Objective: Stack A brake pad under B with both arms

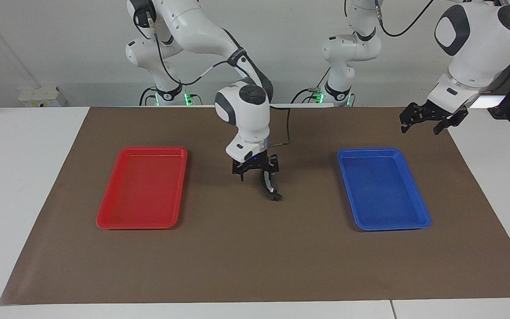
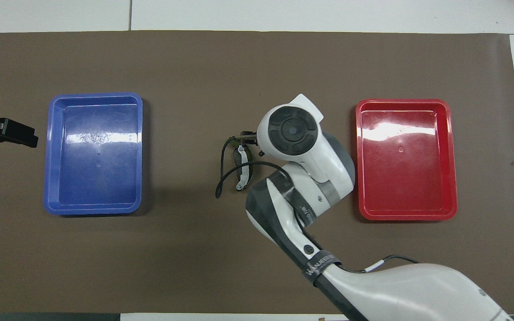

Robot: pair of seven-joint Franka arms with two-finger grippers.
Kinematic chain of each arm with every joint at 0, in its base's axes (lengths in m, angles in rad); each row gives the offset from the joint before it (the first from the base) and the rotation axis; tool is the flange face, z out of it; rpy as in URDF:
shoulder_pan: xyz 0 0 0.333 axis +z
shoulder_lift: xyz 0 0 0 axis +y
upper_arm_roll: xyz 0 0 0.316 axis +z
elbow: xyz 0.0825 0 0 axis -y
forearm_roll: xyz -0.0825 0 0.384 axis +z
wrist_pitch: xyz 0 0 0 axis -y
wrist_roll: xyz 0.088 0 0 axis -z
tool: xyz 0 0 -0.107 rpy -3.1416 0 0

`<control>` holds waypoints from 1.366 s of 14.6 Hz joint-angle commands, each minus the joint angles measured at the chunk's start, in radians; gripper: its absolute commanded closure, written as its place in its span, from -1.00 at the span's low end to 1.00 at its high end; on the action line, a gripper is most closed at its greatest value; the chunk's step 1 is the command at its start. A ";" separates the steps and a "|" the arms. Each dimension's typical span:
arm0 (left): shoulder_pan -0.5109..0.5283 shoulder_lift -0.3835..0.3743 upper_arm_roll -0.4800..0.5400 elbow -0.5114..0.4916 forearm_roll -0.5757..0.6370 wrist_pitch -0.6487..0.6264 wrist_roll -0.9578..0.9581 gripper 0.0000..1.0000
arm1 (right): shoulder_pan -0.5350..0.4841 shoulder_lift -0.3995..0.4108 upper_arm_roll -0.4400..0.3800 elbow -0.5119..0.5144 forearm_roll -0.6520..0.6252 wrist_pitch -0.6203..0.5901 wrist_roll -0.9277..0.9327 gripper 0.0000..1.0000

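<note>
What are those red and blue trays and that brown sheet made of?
The red tray and blue tray look like glossy moulded plastic: bright glare patches, rounded rims. The brown sheet looks like matte paper or thin mat: no shine, a faintly wavy edge.

Bright, even light; trays glare

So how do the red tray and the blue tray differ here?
The red tray sits toward the right arm's end of the mat, the blue tray toward the left arm's end. The left gripper hangs near the blue tray's corner; no gripper is near the red tray. Both look alike in shape and hold nothing.
</note>
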 commanded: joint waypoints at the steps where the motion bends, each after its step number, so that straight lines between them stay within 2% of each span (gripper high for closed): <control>1: 0.001 -0.024 0.002 -0.024 -0.006 0.013 0.012 -1.00 | -0.118 -0.113 0.014 -0.029 -0.008 -0.068 -0.070 -1.00; 6: -0.005 -0.024 0.003 -0.024 -0.006 0.013 0.009 -1.00 | -0.314 -0.194 0.014 -0.024 -0.011 -0.134 -0.223 -1.00; 11: 0.001 -0.024 0.005 -0.029 -0.006 0.013 0.011 -1.00 | -0.449 -0.286 0.012 0.026 -0.011 -0.374 -0.407 -1.00; 16: 0.001 -0.024 0.005 -0.029 -0.006 0.008 0.011 -1.00 | -0.485 -0.417 0.011 0.042 -0.010 -0.595 -0.456 -1.00; 18: 0.001 -0.024 0.005 -0.028 -0.006 0.009 0.011 -1.00 | -0.486 -0.422 0.011 0.030 0.006 -0.608 -0.461 -1.00; 20: 0.004 -0.024 0.005 -0.028 -0.006 0.014 0.011 -1.00 | -0.480 -0.408 0.017 0.071 0.007 -0.632 -0.462 -1.00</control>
